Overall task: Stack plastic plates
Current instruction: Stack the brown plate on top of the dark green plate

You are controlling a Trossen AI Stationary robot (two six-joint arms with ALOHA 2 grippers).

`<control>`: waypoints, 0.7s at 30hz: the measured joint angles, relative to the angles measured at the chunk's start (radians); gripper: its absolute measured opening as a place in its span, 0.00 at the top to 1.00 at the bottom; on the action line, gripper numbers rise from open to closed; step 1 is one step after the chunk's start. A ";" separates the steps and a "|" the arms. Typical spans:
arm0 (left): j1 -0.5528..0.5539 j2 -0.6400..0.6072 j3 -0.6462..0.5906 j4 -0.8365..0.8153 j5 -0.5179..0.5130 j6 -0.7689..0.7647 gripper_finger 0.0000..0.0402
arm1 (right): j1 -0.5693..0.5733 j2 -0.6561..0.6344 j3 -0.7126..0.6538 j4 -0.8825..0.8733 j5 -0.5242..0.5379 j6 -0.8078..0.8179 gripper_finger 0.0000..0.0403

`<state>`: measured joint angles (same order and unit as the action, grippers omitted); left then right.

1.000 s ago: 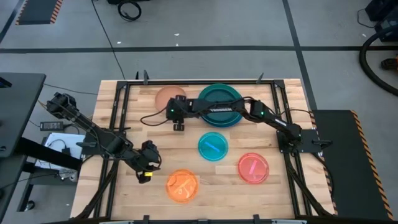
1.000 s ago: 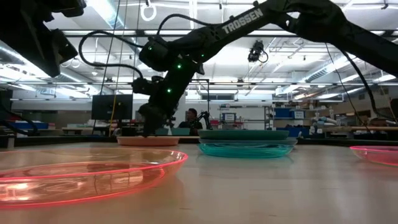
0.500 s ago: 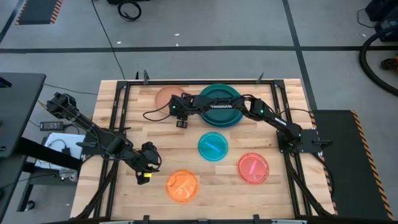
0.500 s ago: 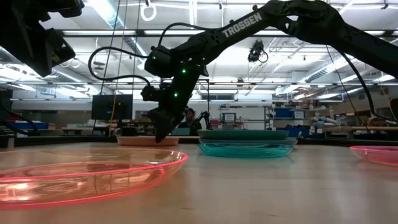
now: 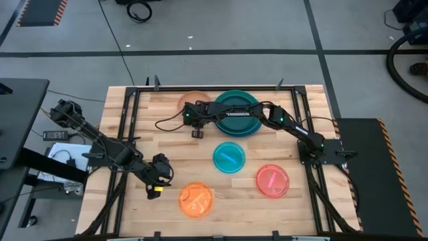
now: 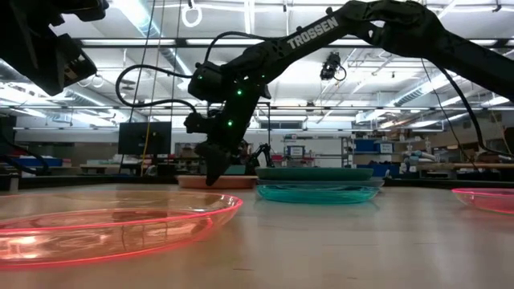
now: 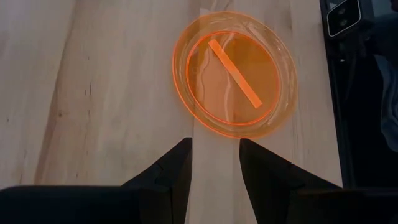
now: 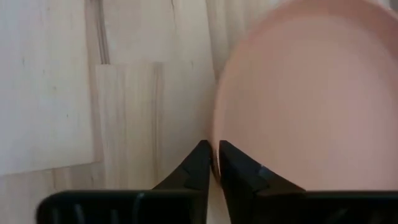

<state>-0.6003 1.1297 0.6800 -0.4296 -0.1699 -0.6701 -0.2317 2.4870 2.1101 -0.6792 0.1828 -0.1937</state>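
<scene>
A peach-tan plate (image 5: 193, 99) lies flat at the table's far side, next to a dark teal plate stacked on a green one (image 5: 237, 112). My right gripper (image 8: 214, 149) reaches across that stack and is shut on the peach plate's (image 8: 305, 106) near rim; the low view shows its fingertips (image 6: 210, 178) down at that plate (image 6: 237, 182). Lying apart on the wood are a cyan plate (image 5: 229, 158), a pink-red plate (image 5: 272, 181) and an orange plate (image 5: 196, 199). My left gripper (image 7: 213, 149) hangs open just short of the orange plate (image 7: 233, 74), with nothing between its fingers. My right gripper has the peach plate's near rim (image 8: 216, 127) between its two fingers, one on the plate's inner side and one outside it. The fingers slant down from the table's right and lie along the rim. The plate sits level on the table.
A black frame (image 5: 134, 114) runs round the tabletop. Bare wood lies between the stack and the three small plates. A cable (image 5: 167, 124) loops off my right wrist over the wood to the left of the peach plate.
My right gripper's tip has swung a little toward the table's right edge and tipped somewhat at the peach plate's near rim. The peach plate has slid along the table to the right, up beside the teal stack.
</scene>
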 joint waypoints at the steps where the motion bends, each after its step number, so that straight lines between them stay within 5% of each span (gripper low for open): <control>1: 0.000 0.000 0.000 0.000 0.000 0.000 0.65 | 0.000 0.000 0.000 0.000 -0.001 -0.006 0.92; 12: 0.000 0.000 0.000 0.000 0.000 0.000 0.65 | 0.047 -0.002 0.000 -0.018 -0.019 -0.161 0.95; 21: -0.014 0.000 0.000 0.011 -0.004 -0.021 0.65 | 0.075 -0.043 -0.001 -0.037 0.094 -0.183 0.95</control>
<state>-0.6142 1.1297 0.6800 -0.4183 -0.1741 -0.6908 -0.1570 2.4440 2.1087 -0.7160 0.2772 -0.3767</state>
